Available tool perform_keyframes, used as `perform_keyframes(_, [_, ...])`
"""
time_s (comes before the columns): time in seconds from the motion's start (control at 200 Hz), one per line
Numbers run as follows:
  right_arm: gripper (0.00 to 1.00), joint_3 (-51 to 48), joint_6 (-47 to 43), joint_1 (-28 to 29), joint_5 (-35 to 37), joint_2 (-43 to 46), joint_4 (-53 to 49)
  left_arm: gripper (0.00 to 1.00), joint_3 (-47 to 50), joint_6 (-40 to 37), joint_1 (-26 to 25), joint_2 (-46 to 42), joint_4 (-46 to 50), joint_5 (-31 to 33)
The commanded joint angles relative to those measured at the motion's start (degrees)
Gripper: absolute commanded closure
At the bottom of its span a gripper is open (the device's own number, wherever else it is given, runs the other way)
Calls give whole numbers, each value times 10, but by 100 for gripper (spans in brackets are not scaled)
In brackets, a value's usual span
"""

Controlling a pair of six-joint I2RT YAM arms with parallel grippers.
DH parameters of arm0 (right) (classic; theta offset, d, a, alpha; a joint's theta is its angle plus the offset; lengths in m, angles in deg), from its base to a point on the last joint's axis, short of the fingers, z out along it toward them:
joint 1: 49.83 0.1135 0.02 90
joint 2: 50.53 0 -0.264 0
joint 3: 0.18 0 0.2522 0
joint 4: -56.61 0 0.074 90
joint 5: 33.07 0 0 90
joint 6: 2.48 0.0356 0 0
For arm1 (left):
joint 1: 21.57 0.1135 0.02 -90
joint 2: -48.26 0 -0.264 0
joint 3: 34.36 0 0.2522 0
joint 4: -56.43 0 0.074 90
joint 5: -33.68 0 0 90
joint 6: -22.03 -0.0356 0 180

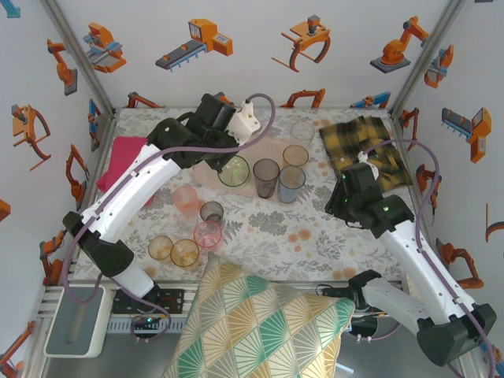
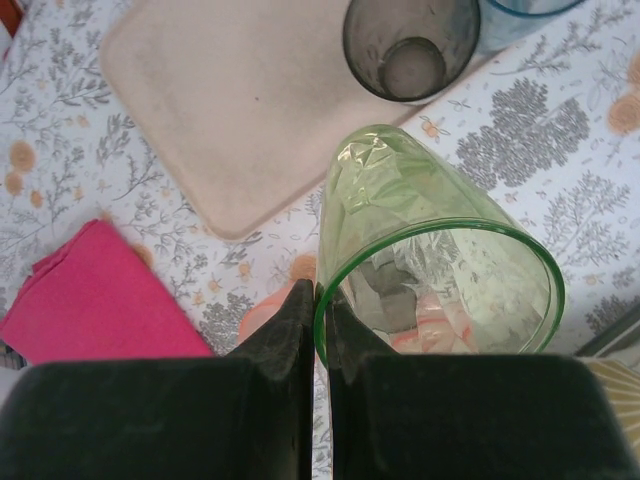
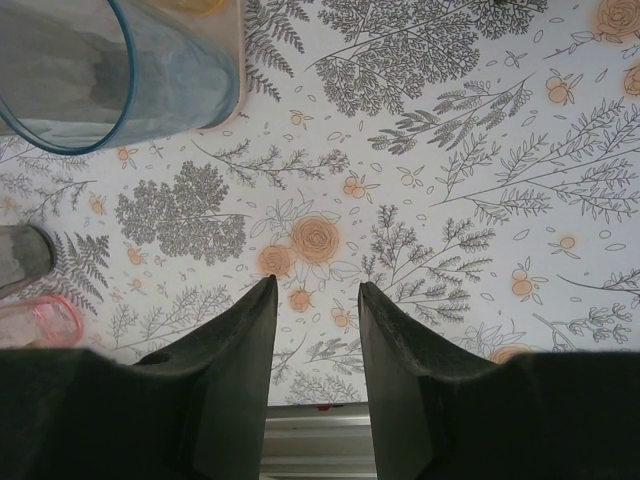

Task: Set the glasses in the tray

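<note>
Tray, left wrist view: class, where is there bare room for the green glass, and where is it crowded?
Most of the tray lies bare for the green glass, from its rounded corner near the magenta cloth across to the smoky grey glass. That end is crowded: the grey glass and a blue glass stand close together.

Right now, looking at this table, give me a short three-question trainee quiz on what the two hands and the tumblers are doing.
1. True or false: the left hand pinches the rim of the translucent green plastic tumbler.
2. The right hand holds: A a tumbler, B nothing, C a cloth?
3. What does the smoky grey plastic tumbler stand on?
Key: 1 true. 2 B. 3 the flat pale beige tray, near its edge.
</note>
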Motion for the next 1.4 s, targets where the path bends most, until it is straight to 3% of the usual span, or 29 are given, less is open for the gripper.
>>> perform_keyframes(0.0, [61, 1, 5, -3, 0, -2, -12, 95, -38, -10, 25, 16, -32, 7])
perform_keyframes(0.23, [61, 1, 5, -5, -1, -8, -11, 95, -86, 22, 88, 62, -64, -24])
perform_keyframes(0.486, [61, -11, 10, -7, -11, -11, -3, 95, -149, 48, 118, 137, -84, -45])
perform_keyframes(1.107, [61, -39, 21, -7, -13, -13, 9, 95, -334, 92, 121, 336, -65, -86])
perform_keyframes(1.392, [61, -43, 23, -7, -16, -23, 18, 94, -348, 98, 116, 369, -67, -108])
